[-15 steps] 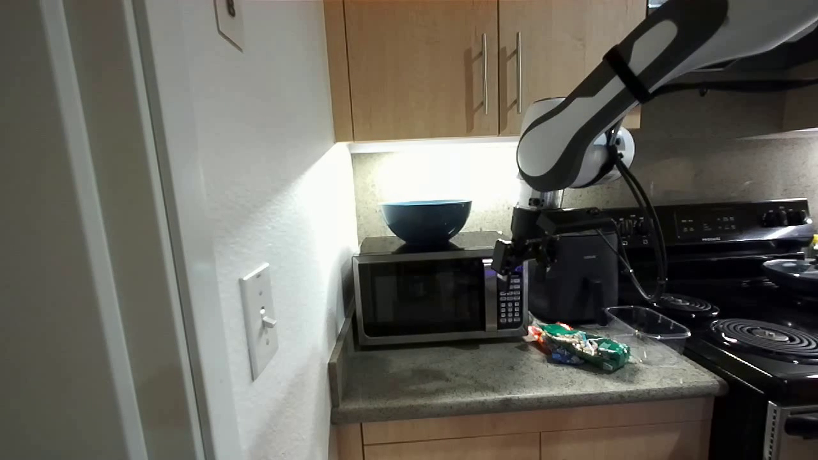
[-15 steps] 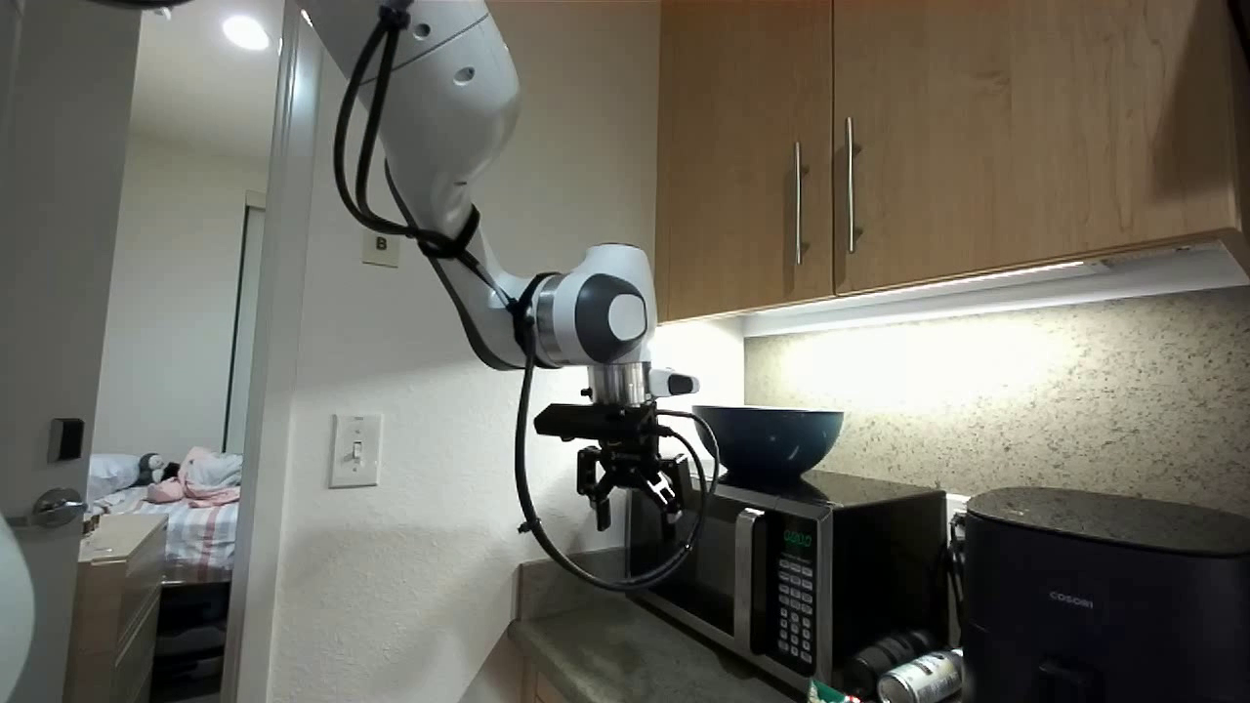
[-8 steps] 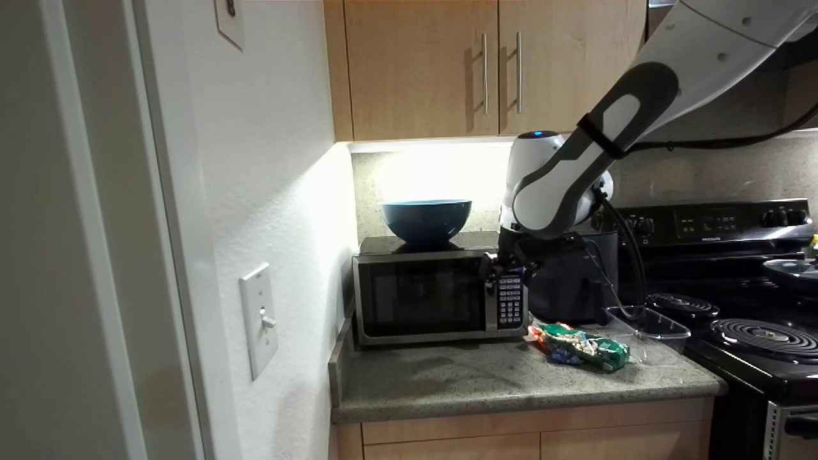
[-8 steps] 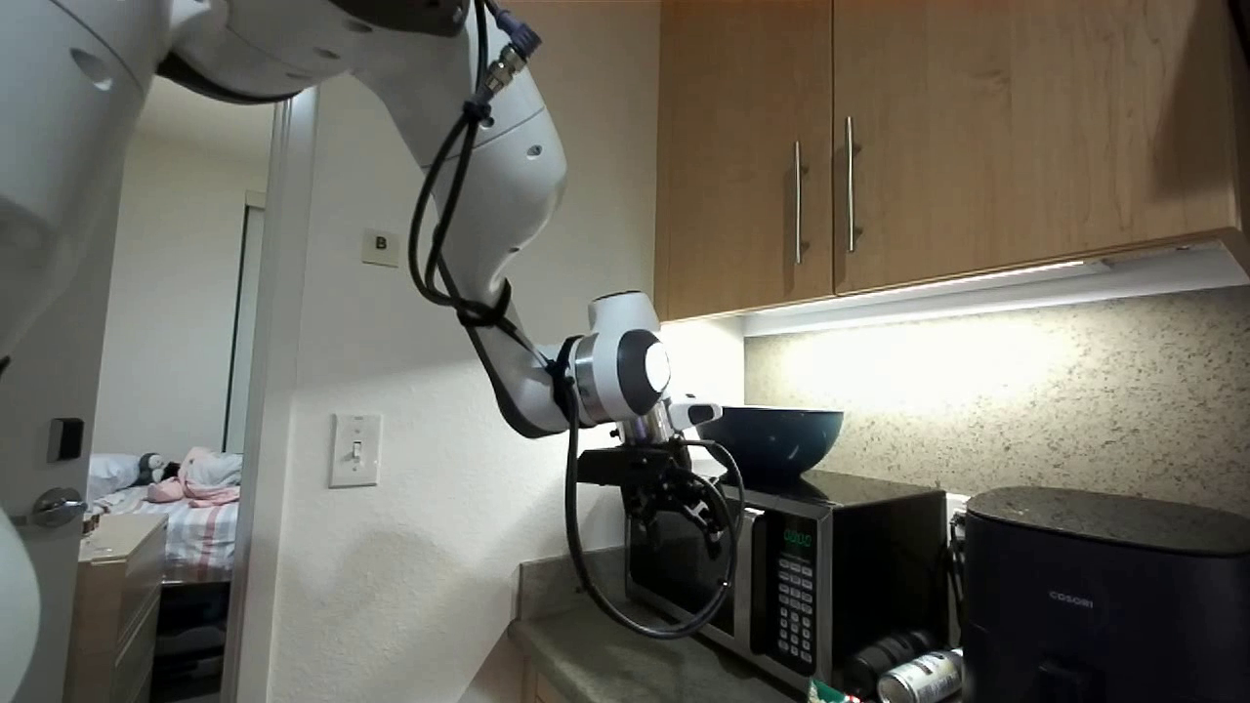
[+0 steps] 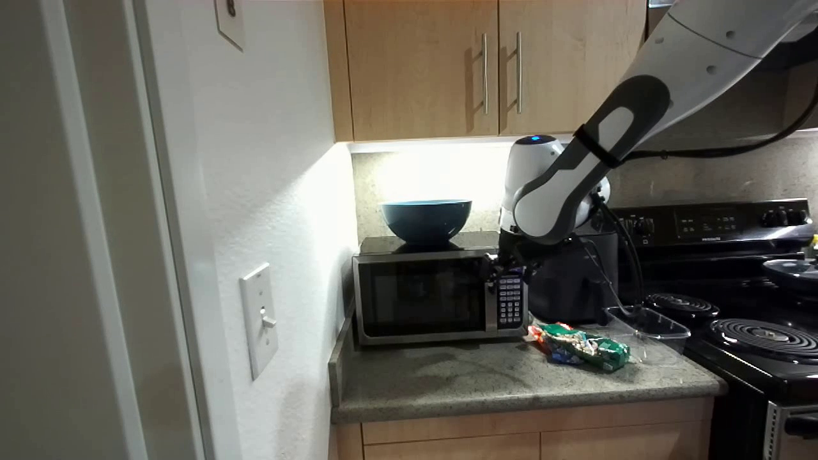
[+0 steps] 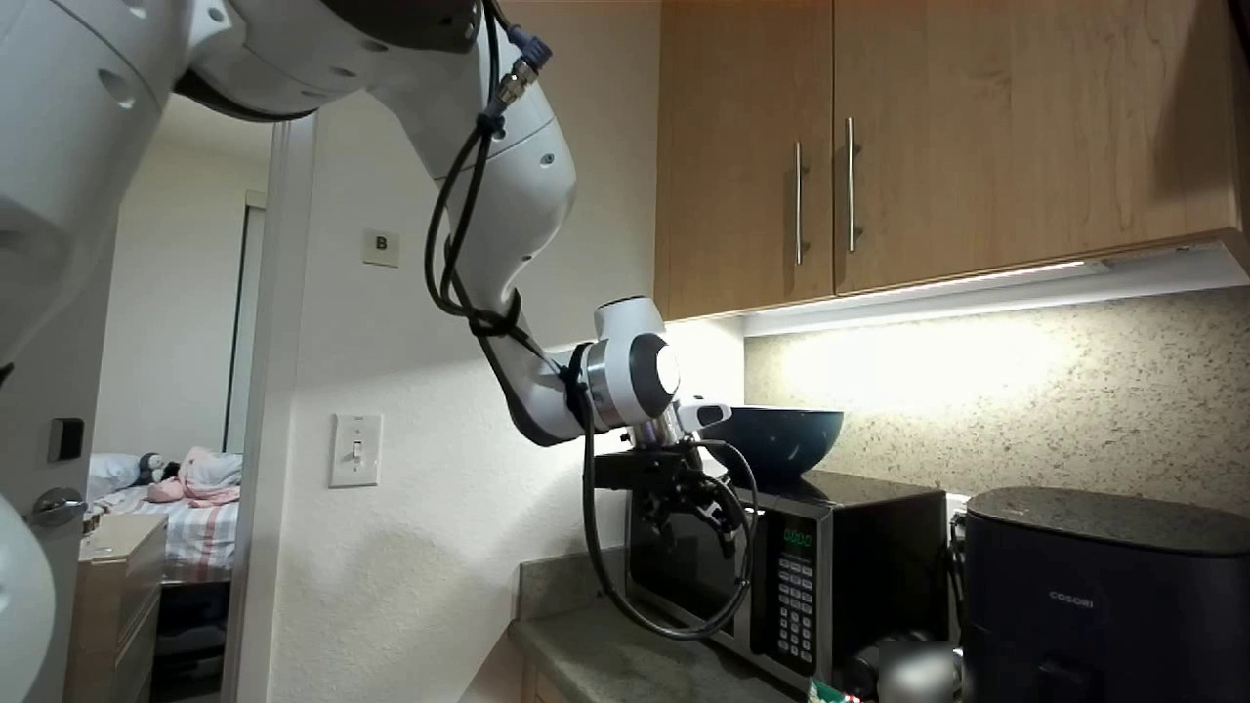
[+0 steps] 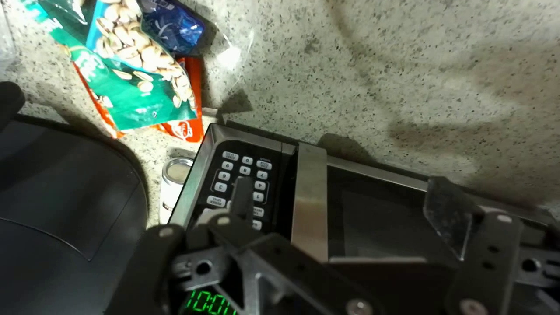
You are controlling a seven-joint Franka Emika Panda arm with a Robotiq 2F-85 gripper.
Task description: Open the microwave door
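Note:
The microwave point(image 5: 510, 303) stands on the counter; its dark side shows in an exterior view point(image 6: 889, 576). The microwave door point(image 5: 418, 297) is shut; its dark window also shows in the wrist view point(image 7: 385, 218). The silver handle point(image 7: 311, 192) runs upright at the door's edge beside the keypad. My gripper point(image 7: 345, 203) is open and empty, tilted in front of the microwave's upper front. In the wrist view one finger lies over the keypad and the other over the door window, with the handle between. In an exterior view the gripper point(image 6: 691, 535) partly hides the door. I see no contact with the handle.
A blue bowl point(image 5: 427, 222) sits on the microwave. A black air fryer point(image 6: 1104, 596) stands beside it. Snack bags point(image 5: 578, 345), a can point(image 7: 170, 188) and a clear tub point(image 5: 648, 326) lie nearby. Cabinets point(image 5: 422, 70) hang above; a wall point(image 5: 281, 191) borders the counter.
The arm has come down, and the gripper has moved closer to the handle and tilted. Over the last half second it moved only slightly. The door has not moved.

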